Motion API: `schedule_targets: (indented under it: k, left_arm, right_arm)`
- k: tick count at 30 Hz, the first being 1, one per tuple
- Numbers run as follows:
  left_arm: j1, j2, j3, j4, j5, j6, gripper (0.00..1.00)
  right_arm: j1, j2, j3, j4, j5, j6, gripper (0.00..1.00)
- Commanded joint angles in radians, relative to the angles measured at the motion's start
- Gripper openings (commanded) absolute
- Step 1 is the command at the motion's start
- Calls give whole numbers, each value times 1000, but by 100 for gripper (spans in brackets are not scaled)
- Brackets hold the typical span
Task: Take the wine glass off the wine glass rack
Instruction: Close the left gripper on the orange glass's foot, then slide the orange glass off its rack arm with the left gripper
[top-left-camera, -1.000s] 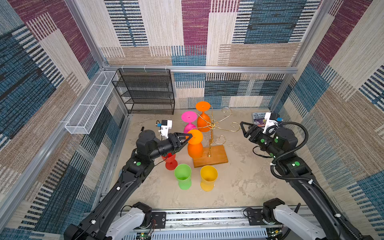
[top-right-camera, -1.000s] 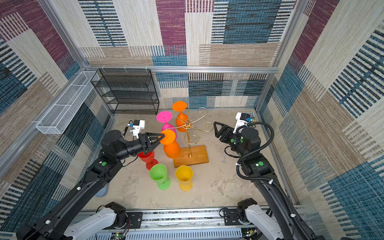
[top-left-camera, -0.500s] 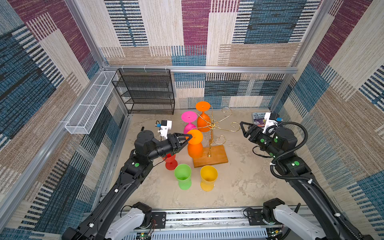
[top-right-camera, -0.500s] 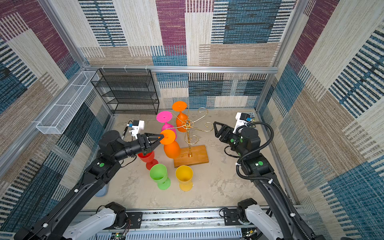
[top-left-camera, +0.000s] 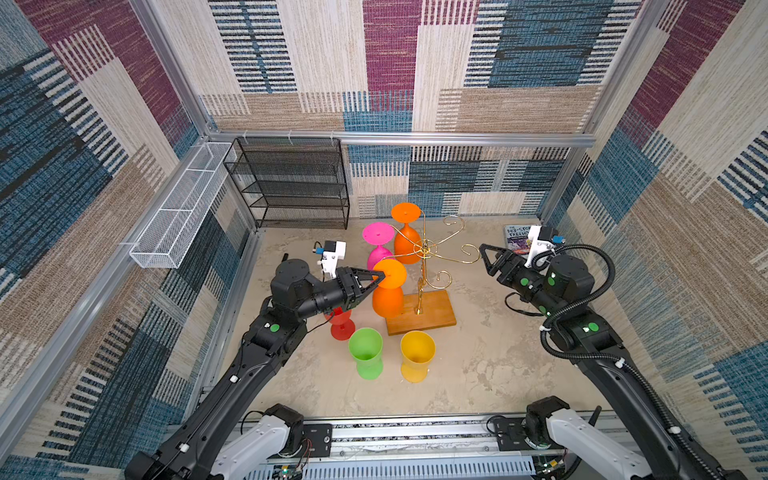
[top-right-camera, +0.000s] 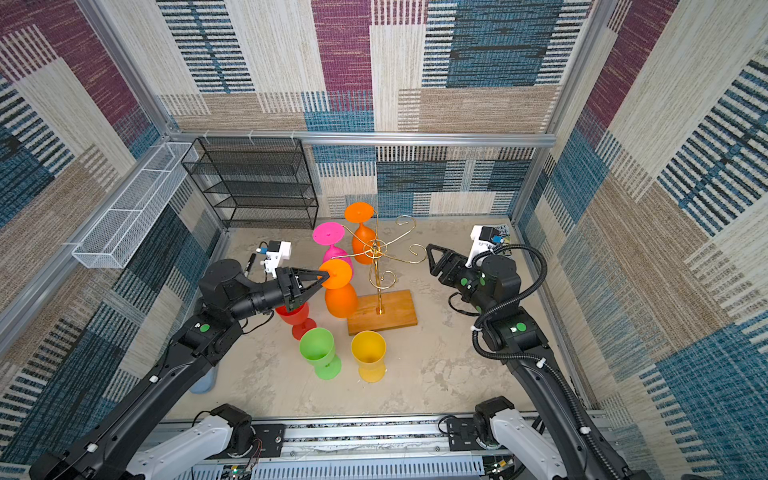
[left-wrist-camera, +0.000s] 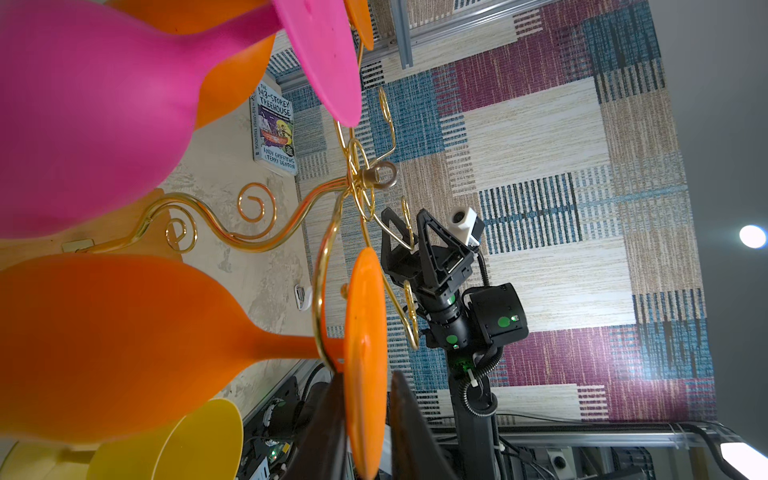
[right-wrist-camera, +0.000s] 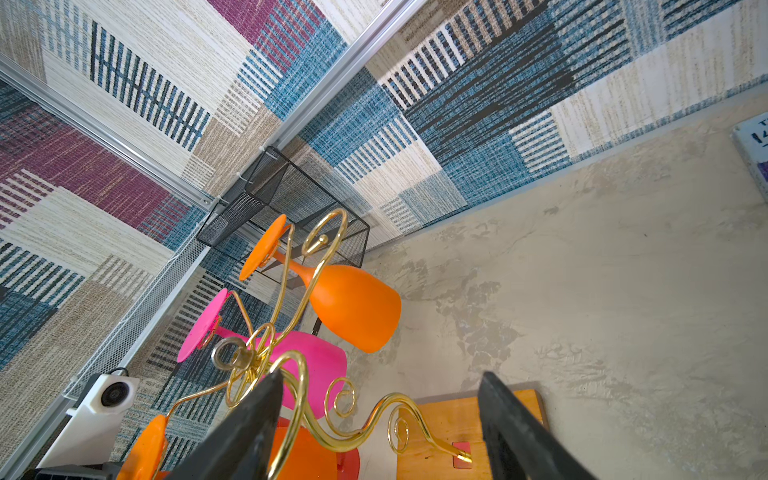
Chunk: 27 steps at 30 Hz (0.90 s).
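At the thin gold wire wine glass rack with brown wooden base (top-left-camera: 419, 291), my left pincer (top-left-camera: 380, 277) is closing on the foot disc (left-wrist-camera: 365, 353) of the nearer orange plastic wine glass (top-left-camera: 387, 297), hanging bowl-down. Plan: slide outward along the wire arm (left-wrist-camera: 322, 266), level, clearing its curled end; right pincer (top-left-camera: 485, 257) open, empty.

top views: high at front, looking down on whole desk (top-left-camera: 478, 365) | left wrist: close beside orange wine glass (left-wrist-camera: 124, 345), facing right arm (left-wrist-camera: 494, 320) | right wrist: near, facing wine glass rack (right-wrist-camera: 436, 432), back corner | shared: rack
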Motion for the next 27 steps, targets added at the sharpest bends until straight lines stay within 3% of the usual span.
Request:
schedule_targets:
  k: [1, 9, 27]
  left_arm:
    - [0, 3, 4, -1, 22, 24, 14]
    - [0, -2, 36, -27, 24, 21, 2]
    - [18, 3, 105, -112, 28, 7, 0]
  right_arm:
    - [0, -7, -5, 31, -1, 2, 76]
    - [0, -7, -3, 31, -2, 2, 76]
    - [-2, -43, -14, 17, 8, -1, 76]
